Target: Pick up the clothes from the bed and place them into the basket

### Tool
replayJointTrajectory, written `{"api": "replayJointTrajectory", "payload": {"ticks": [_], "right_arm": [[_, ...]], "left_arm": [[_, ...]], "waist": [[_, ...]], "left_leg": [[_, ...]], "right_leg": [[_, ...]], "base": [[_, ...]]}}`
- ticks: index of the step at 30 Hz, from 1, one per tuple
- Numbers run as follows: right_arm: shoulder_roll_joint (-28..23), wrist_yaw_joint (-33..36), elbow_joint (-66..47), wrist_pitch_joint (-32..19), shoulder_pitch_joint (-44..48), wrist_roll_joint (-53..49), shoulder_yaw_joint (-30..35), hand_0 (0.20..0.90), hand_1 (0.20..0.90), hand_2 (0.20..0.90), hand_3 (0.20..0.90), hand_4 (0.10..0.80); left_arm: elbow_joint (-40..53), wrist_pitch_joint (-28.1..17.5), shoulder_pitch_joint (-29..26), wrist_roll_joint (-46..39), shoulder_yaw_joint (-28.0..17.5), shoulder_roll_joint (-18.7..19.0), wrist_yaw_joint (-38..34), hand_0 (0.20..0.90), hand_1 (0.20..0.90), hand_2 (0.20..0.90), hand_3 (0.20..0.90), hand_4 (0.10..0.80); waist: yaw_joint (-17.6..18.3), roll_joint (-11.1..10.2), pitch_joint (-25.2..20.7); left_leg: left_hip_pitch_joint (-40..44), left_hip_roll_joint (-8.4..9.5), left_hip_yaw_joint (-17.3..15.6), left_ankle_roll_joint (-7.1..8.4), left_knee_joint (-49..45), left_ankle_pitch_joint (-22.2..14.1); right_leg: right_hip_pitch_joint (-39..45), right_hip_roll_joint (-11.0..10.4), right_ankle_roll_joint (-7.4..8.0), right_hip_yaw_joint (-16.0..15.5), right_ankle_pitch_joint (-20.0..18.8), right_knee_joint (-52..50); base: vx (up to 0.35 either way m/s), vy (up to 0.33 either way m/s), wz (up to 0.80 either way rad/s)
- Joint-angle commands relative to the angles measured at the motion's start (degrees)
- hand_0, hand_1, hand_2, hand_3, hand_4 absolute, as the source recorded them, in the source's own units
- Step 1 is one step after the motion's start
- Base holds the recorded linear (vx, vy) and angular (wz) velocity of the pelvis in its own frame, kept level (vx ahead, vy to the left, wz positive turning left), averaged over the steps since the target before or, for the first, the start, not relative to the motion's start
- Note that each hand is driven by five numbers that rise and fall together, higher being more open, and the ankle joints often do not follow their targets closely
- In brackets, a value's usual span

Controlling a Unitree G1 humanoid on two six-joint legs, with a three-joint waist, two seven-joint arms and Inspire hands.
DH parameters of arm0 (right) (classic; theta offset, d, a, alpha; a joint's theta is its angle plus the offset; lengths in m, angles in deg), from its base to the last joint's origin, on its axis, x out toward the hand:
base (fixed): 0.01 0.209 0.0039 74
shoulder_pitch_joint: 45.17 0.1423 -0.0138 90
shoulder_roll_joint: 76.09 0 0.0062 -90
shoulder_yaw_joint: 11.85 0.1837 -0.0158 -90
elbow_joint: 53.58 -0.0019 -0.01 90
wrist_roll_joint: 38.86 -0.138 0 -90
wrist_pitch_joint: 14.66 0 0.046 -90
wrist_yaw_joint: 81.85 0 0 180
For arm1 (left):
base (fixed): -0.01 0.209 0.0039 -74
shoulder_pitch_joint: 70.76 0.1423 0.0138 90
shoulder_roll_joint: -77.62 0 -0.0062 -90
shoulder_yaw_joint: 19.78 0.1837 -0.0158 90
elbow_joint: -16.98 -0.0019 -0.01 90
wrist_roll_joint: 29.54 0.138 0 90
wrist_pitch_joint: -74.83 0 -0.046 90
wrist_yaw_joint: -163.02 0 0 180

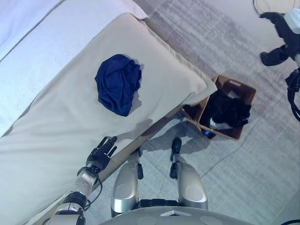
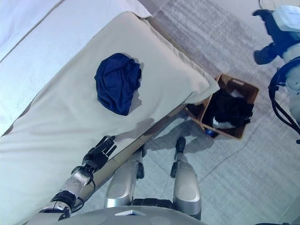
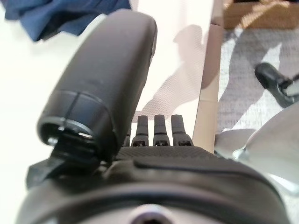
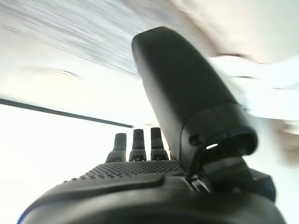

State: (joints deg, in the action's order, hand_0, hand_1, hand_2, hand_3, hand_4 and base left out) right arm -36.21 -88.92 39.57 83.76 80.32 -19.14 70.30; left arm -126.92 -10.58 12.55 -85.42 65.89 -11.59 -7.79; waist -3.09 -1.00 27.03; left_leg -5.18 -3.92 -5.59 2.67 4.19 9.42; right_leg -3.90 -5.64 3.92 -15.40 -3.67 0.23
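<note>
A crumpled dark blue garment (image 1: pixel 117 83) lies on the beige bed cover (image 1: pixel 65 126); it also shows in the left wrist view (image 3: pixel 56 16). A brown basket (image 1: pixel 225 107) stands on the floor off the bed's corner, with black clothes (image 1: pixel 226 111) inside. My left hand (image 1: pixel 101 153) is open and empty, low over the bed's near edge, short of the blue garment. My right hand (image 1: pixel 280 37) is raised at the far right, above and beyond the basket, open and empty (image 4: pixel 140 149).
A white pillow and sheet (image 1: pixel 28 42) cover the bed's far left part. Grey carpet (image 1: pixel 243 168) surrounds the basket. The bed's corner overhangs the basket's left side.
</note>
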Motion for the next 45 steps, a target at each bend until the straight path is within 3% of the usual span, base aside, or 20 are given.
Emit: {"api": "replayJointTrajectory", "payload": {"ticks": [1, 7, 15, 22, 27, 30, 32, 34, 35, 37, 40, 42, 45], "right_arm": [[5.37, 2.42, 0.85, -6.19, 6.54, 1.2, -6.94, 0.9, 0.9, 0.9, 0.9, 0.8], [16.29, 10.01, 13.41, -3.11, 16.97, 13.9, -18.43, 0.9, 0.9, 0.9, 0.9, 0.8], [25.49, 4.74, 34.43, 9.07, 32.42, 14.9, -32.3, 0.9, 0.9, 0.9, 0.9, 0.8], [30.68, 2.75, 47.92, 13.13, 36.81, 14.03, -34.56, 0.9, 0.9, 0.9, 0.9, 0.8], [32.03, 4.04, 52.7, 15.03, 38.19, 16.25, -34.67, 0.9, 0.9, 0.9, 0.9, 0.8], [32.85, -5.49, 56.87, 19.22, 37.77, 18.07, -35.18, 0.9, 0.9, 0.9, 0.9, 0.8], [33.33, -10.34, 59.84, 19.21, 37.18, 17.07, -36.28, 0.9, 0.9, 0.9, 0.9, 0.8], [33.53, -7.73, 60.49, 17.92, 37.03, 15.32, -36.37, 0.592, 0.592, 0.592, 0.54, 0.44], [33.56, -4.11, 59.95, 16.94, 37.48, 13.65, -36.24, 0.3, 0.3, 0.3, 0.2, 0.1], [33.36, 2.56, 58.27, 15.48, 38.49, 9.53, -35.23, 0.3, 0.3, 0.3, 0.2, 0.1], [32.04, 19.14, 51.82, 13.01, 40.45, 1.58, -32.42, 0.3, 0.3, 0.3, 0.2, 0.1], [29.83, 30.66, 41.99, 10.87, 41.24, -0.61, -28.3, 0.3, 0.3, 0.3, 0.2, 0.1], [26.68, 39.7, 30.47, 7.75, 39.23, -1.3, -20.71, 0.3, 0.3, 0.3, 0.2, 0.1]], "left_arm": [[-4.21, 0.02, 3.57, 7.05, 3.9, 4.71, -0.51, 0.9, 0.9, 0.9, 0.9, 0.8], [-3.94, 0.99, 2.08, 9.69, 5.63, 5.57, 1.51, 0.9, 0.9, 0.9, 0.9, 0.8], [-2.6, 1.22, -2.31, 8.46, 10.08, 7.69, 3.12, 0.9, 0.9, 0.9, 0.9, 0.8], [-1.51, -0.52, -3.4, 5.3, 10.42, 6.82, 4.32, 0.9, 0.9, 0.9, 0.9, 0.8], [0.27, -1.75, -2.3, 2.67, 10.57, 5.88, 5.96, 0.9, 0.9, 0.9, 0.9, 0.8], [1.75, -2.1, -1.52, 1.41, 10.54, 5.39, 6.83, 0.9, 0.9, 0.9, 0.9, 0.8], [3.3, -1.51, -1.91, 0.99, 11.11, 5.98, 6.78, 0.9, 0.9, 0.9, 0.9, 0.8], [3.99, -1.17, -2.44, 0.92, 11.58, 6.38, 6.42, 0.9, 0.9, 0.9, 0.9, 0.8], [4.28, -1.04, -2.62, 0.71, 11.73, 6.6, 6.29, 0.9, 0.9, 0.9, 0.9, 0.8], [4.49, -1.28, -2.48, 0.74, 11.7, 6.68, 6.16, 0.9, 0.9, 0.9, 0.9, 0.8], [4.97, -2.29, -1.2, 0.79, 11.46, 6.36, 5.32, 0.9, 0.9, 0.9, 0.9, 0.8], [4.99, -3.12, 0.01, 1.61, 10.43, 5.52, 4.19, 0.9, 0.9, 0.9, 0.9, 0.8], [4.22, -3.31, 1.11, 3.18, 8.11, 4.54, 2.98, 0.9, 0.9, 0.9, 0.9, 0.8]], "waist": [[-5.5, -5.04, -9.53], [-12.53, -5.58, -7.28], [-20.68, -3.78, -2.24], [-24.85, -1.16, 1.86], [-25.97, 0.15, 2.77], [-26.6, 0.28, 2.77], [-27.17, 0.02, 2.77], [-27.41, -0.24, 2.77], [-27.46, -0.38, 2.77], [-27.33, -0.73, 2.77], [-26.46, -1.61, 2.77], [-25.14, -2.4, 2.77], [-23.59, -3.33, 2.77]], "left_leg": [[-2.05, 4.72, 2.03, -2.89, -8.52, -11.69], [-4.05, 6.25, 7.4, -4.39, -10.94, -12.09], [-10.6, 7.53, 12.73, -4.2, -11.72, -11.27], [-16.24, 8.21, 16.02, -4.04, -12.02, -8.63], [-20.81, 8.12, 16.85, -3.66, -12.18, -6.84], [-22.7, 8.0, 17.51, -3.44, -12.01, -6.22], [-23.66, 7.84, 18.08, -3.36, -11.74, -5.77], [-23.83, 7.63, 18.45, -3.19, -11.68, -5.58], [-23.86, 7.6, 18.66, -3.12, -11.78, -5.63], [-23.82, 7.42, 18.81, -3.01, -12.16, -5.91], [-22.7, 6.7, 18.55, -2.75, -12.27, -6.61], [-20.75, 5.95, 17.87, -2.6, -11.74, -7.19], [-16.93, 5.23, 16.74, -2.58, -10.09, -7.79]], "right_leg": [[0.82, -0.23, 0.11, -3.3, 5.22, -4.29], [2.95, -1.22, 0.54, -6.83, 5.91, -6.29], [0.57, -3.25, -0.27, -12.24, 8.21, -11.14], [-3.82, -4.66, -0.81, -16.43, 10.78, -17.2], [-8.21, -5.04, -0.69, -18.5, 12.09, -20.4], [-9.9, -4.97, -0.74, -19.21, 12.5, -20.91], [-10.47, -4.87, -0.52, -20.05, 12.33, -20.74], [-10.26, -4.57, -0.35, -20.54, 12.17, -20.42], [-10.21, -4.39, -0.33, -20.5, 12.03, -20.27], [-10.05, -4.1, -0.3, -20.29, 11.83, -20.15], [-9.01, -3.19, -0.18, -19.04, 11.37, -19.1], [-7.74, -2.44, -0.18, -17.36, 11.38, -18.31], [-4.84, -1.82, -0.19, -15.02, 11.79, -16.82]], "base": [[0.155, 0.048, 0.45], [0.143, 0.041, 0.53], [0.018, 0.003, 0.55], [-0.002, 0.006, 0.33], [-0.037, 0.007, 0.15], [0.002, -0.03, 0.06], [0.016, -0.098, 0.12], [0.029, -0.103, 0.2], [0.027, -0.095, 0.18], [0.025, -0.08, 0.11], [0.016, -0.068, -0.05], [0.007, -0.041, -0.12], [0.012, -0.04, -0.22]]}}
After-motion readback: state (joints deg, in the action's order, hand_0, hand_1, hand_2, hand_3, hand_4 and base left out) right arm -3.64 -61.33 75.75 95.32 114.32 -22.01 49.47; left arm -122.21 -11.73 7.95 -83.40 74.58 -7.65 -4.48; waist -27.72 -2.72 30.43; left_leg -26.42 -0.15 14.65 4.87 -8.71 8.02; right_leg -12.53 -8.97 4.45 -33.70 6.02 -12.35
